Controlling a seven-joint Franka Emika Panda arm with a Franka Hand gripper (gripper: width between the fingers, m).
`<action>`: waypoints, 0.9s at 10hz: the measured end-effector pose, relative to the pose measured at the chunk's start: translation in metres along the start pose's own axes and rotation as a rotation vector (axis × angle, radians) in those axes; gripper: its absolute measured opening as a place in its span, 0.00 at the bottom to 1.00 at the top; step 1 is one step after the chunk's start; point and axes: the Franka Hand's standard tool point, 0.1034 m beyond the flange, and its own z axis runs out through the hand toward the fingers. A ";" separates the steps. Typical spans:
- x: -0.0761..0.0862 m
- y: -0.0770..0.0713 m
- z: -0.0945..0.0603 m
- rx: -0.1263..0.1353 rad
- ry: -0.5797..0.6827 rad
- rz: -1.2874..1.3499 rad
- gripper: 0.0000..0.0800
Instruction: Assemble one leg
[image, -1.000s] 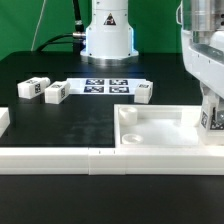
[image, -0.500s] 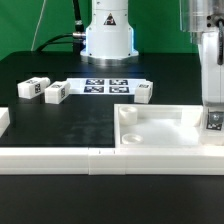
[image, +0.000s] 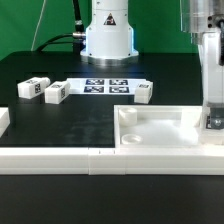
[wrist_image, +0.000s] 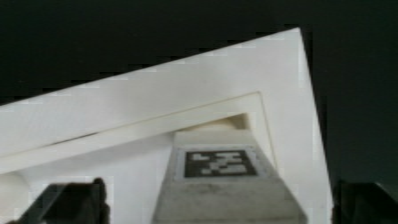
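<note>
Leg (wrist_image: 219, 175): light, stiff, slick plastic | claw (wrist_image: 217, 203) fingers astride it, closure you cannot tell | pinch long flanks, at panel's (image: 160, 128) 3 o'clock.

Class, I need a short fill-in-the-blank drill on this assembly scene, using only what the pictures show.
1. The gripper hangs over the large white ____.
2. The wrist view shows a tagged leg standing between the gripper's ____.
3. Near the marker board, ____ loose legs lie on the table.

Missing words: panel; fingers; three
</note>
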 end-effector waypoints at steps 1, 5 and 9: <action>0.000 0.000 0.000 0.000 0.000 -0.001 0.81; 0.000 0.000 0.000 0.000 0.000 -0.007 0.81; -0.001 0.000 0.000 -0.001 0.000 -0.009 0.81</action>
